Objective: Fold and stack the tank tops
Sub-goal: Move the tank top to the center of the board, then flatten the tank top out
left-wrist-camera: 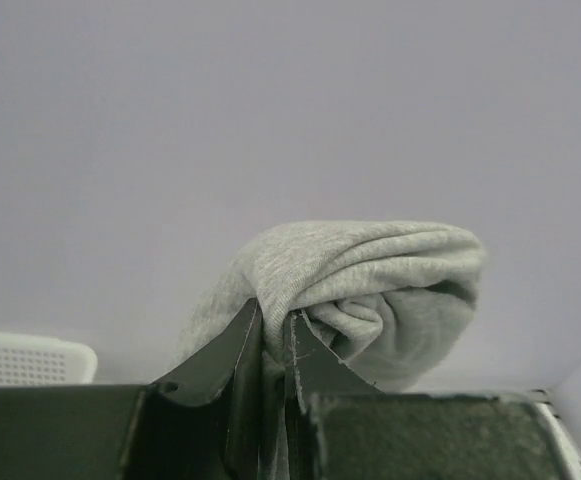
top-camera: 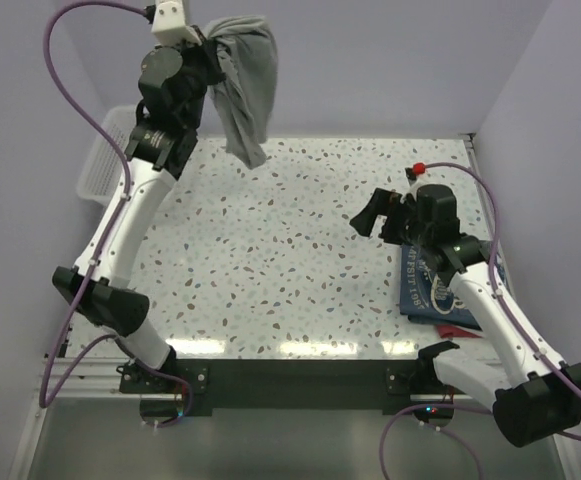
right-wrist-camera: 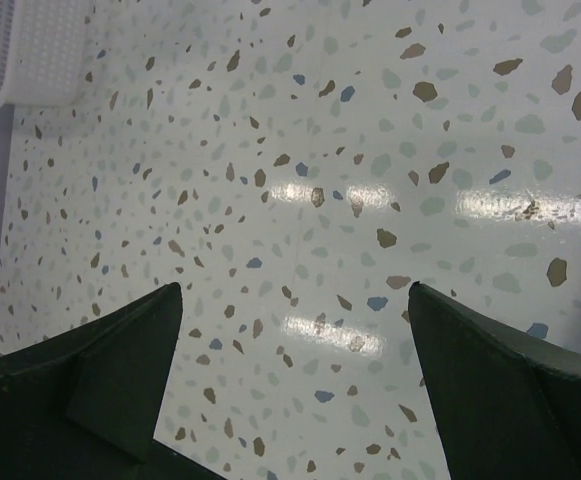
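My left gripper [top-camera: 208,48] is clamped on the grey tank top [top-camera: 245,85], which hangs bunched high over the tabletop's [top-camera: 270,260] far edge. My right gripper [top-camera: 374,220] hovers spread and empty beside the navy top [top-camera: 420,290]. Next, I judge, the grey one needs laying flat.

Plain lavender walls [top-camera: 390,60] close around my speckled terrazzo surface [top-camera: 290,240], where overhead light glares in bright streaks [top-camera: 300,347] along the near edge.
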Robot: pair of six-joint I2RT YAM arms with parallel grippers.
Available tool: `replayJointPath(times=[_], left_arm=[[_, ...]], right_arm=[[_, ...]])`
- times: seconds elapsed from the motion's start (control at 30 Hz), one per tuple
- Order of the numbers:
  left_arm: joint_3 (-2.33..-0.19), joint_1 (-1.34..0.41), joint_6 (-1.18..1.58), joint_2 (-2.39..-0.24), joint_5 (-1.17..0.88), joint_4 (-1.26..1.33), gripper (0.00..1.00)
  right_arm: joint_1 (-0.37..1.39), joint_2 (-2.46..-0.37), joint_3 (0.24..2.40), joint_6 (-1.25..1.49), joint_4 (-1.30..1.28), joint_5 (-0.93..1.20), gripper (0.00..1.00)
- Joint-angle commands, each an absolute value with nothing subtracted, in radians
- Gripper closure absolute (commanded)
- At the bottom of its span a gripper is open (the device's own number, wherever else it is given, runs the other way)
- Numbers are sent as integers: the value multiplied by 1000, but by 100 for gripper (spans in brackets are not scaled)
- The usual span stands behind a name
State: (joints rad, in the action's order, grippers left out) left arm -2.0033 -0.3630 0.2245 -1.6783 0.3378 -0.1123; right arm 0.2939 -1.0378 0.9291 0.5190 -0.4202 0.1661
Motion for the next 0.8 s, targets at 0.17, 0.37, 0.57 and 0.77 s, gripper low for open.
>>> replayJointPath(times=[0.17, 0.37, 0.57, 0.77], left_arm=[[-1634, -334, 429, -1588, 198, -150, 39], [-1444, -272, 560, -1611, 74, -184, 25], [-1248, -314, 618, -1545, 34, -221, 49], [-920, -400, 741, -1404, 25, -236, 68]], right_arm=[[295, -1028, 959, 512, -420, 101, 1], [298, -1081, 913, 517, -373, 107, 2], [460, -1187, 882, 511, -354, -46, 5], [714, -1239, 865, 505, -357, -230, 25]])
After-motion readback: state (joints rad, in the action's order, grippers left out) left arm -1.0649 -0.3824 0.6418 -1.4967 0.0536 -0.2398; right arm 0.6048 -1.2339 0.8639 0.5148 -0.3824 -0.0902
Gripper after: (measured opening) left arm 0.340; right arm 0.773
